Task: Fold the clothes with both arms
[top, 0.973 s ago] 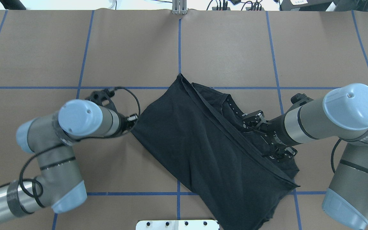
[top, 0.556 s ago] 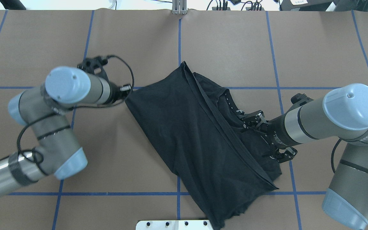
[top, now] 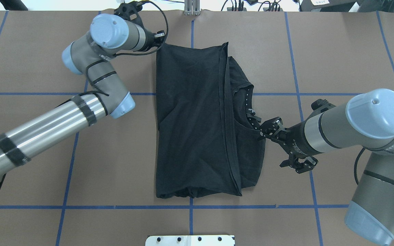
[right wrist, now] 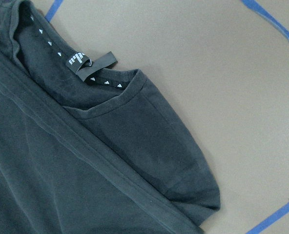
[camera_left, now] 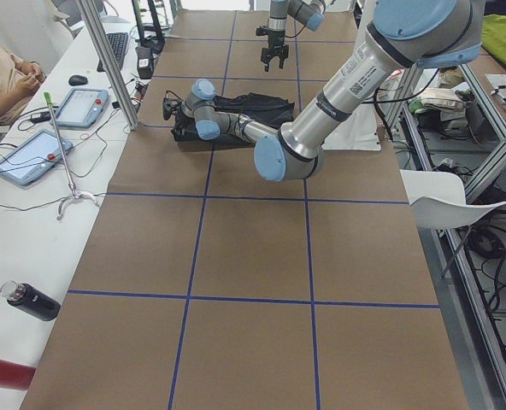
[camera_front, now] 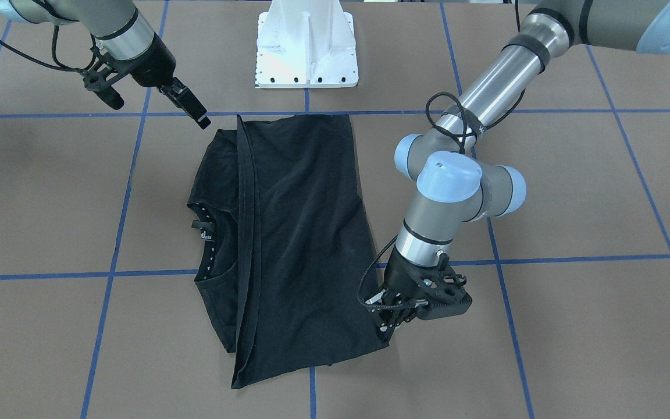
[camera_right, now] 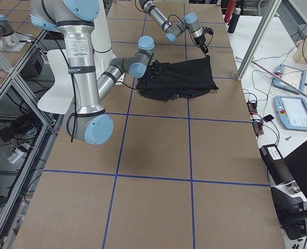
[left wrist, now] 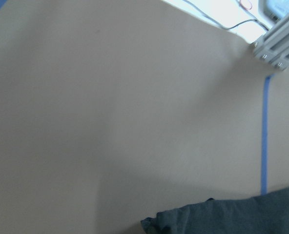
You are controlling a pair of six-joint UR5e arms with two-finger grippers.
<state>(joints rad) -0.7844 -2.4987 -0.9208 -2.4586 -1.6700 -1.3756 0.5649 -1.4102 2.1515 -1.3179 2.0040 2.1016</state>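
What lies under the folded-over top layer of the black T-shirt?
The black short-sleeved T-shirt itself: only the lower layer's collar, neck label and shoulder strip show past the hem. The rest is covered.

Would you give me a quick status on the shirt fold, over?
Left gripper shut on T-shirt corner. Right gripper open, off the cloth. T-shirt folded lengthwise, flat. Nothing in the way.

We log colours | T-shirt (top: 190, 119): plain black; neck band (right wrist: 105, 82) dotted with small white triangles; tag (right wrist: 93, 62) black, white print | table (top: 46, 51): brown, grid of blue lines (top: 29, 93) | left arm (top: 46, 123), right arm (top: 323, 135): silver-grey, light-blue caps | base (camera_front: 306, 46): white
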